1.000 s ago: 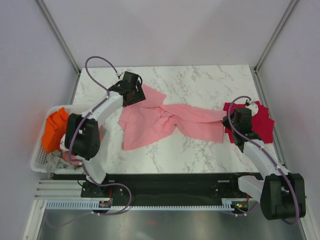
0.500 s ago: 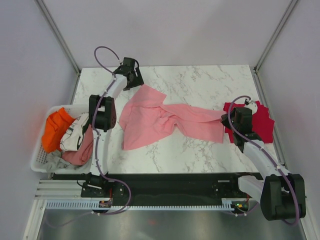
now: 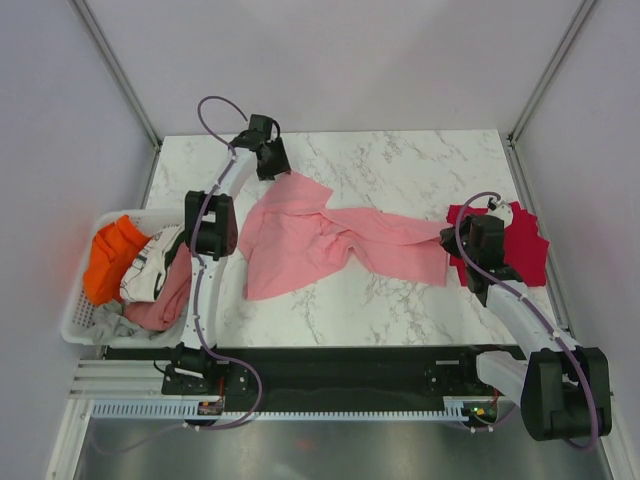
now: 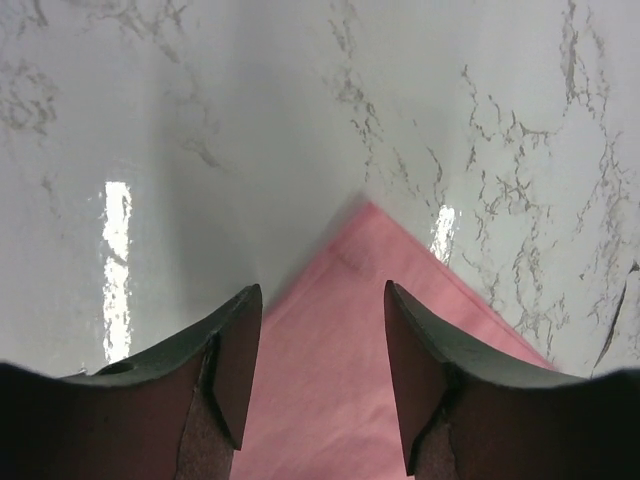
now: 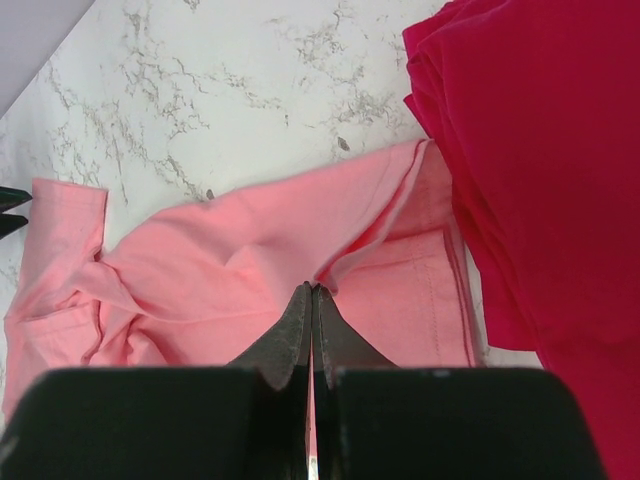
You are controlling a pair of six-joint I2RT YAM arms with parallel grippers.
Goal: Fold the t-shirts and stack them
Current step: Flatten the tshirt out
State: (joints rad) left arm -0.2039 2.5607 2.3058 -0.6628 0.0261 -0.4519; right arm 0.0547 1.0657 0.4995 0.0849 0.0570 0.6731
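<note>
Two t-shirts are out on the marble desk (image 3: 400,160). The pink t-shirt (image 3: 320,240) lies crumpled and stretched across the middle, one corner reaching toward the far left corner. The red t-shirt (image 3: 525,245) sits bunched against the right edge, touching the pink one's right end. The left gripper (image 4: 322,290) hovers over that far pink corner with its fingers spread wide, gripping nothing. The right gripper (image 5: 311,290) has its fingers pinched tight on a raised fold of the pink t-shirt (right beside the red). One white basket (image 3: 75,300) of mixed clothes, an orange cloth (image 3: 108,258) on top, hangs off the left edge.
</note>
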